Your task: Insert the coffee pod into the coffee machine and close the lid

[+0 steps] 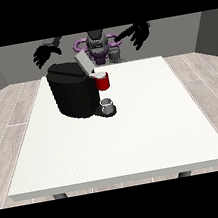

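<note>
Black coffee machine point(73, 94), lid point(83, 62) up, both robot hands point(45, 53) point(138, 34) spread, holding nothing

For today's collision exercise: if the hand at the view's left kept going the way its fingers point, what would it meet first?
Probably the coffee machine, below that hand; its fingers hang downward, though depth is unclear.

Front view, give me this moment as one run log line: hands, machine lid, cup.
hand at view's left: raised, open, empty | hand at view's right: raised, open, empty | coffee machine lid: up | grey cup: at machine base
</note>
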`<action>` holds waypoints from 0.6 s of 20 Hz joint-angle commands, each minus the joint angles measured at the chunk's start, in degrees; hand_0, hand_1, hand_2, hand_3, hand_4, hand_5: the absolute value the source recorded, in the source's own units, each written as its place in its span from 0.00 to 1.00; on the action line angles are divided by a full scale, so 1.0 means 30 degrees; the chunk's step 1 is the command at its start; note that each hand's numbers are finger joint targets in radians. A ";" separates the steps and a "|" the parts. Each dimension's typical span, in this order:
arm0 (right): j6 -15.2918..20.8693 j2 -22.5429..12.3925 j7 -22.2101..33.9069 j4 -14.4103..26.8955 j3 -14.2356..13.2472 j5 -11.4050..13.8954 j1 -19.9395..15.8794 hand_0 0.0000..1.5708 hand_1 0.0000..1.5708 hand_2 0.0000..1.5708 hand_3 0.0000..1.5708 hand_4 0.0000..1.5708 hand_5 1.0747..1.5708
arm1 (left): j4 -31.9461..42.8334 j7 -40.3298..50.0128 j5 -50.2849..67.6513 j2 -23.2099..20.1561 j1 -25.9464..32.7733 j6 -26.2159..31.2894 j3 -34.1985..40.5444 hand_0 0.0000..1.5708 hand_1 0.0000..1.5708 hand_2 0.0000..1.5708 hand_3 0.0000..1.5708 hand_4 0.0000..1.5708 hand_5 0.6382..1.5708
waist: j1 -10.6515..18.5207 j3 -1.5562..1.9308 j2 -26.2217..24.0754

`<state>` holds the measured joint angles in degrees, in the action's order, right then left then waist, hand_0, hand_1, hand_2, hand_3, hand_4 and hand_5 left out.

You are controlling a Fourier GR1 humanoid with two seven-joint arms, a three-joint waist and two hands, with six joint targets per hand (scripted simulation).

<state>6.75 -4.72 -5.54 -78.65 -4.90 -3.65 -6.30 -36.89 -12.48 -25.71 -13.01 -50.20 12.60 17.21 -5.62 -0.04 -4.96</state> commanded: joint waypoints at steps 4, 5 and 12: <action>-0.2001 -0.1512 0.2186 -0.1469 0.0270 -0.0704 0.0216 0.00 0.00 0.00 0.00 0.16 1.00 | -0.0137 -0.0209 0.2151 0.1696 0.3322 0.0312 0.1263 0.00 0.00 0.00 0.00 0.12 1.00 | 0.1570 0.0000 -0.3316; -0.1430 -0.1553 0.2048 -0.1749 0.0333 -0.0203 -0.1063 0.00 0.00 0.00 0.00 0.08 1.00 | -0.0268 -0.1613 0.2578 0.2105 0.3804 0.0186 0.1493 0.00 0.00 0.00 0.00 0.09 1.00 | 0.1811 -0.0011 -0.2172; -0.2412 -0.1242 0.2216 -0.2462 0.1095 -0.0436 -0.0984 0.00 0.00 0.00 0.00 0.00 1.00 | -0.1955 -0.0374 0.3805 0.2439 0.5144 0.1298 0.1233 0.00 0.00 0.00 0.00 0.00 1.00 | 0.2889 0.0015 -0.2601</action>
<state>1.56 -8.60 1.55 -84.66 -3.03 -4.81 -9.98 -40.02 -14.27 -16.73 -5.21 -37.30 14.38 20.67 2.08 -0.03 -12.84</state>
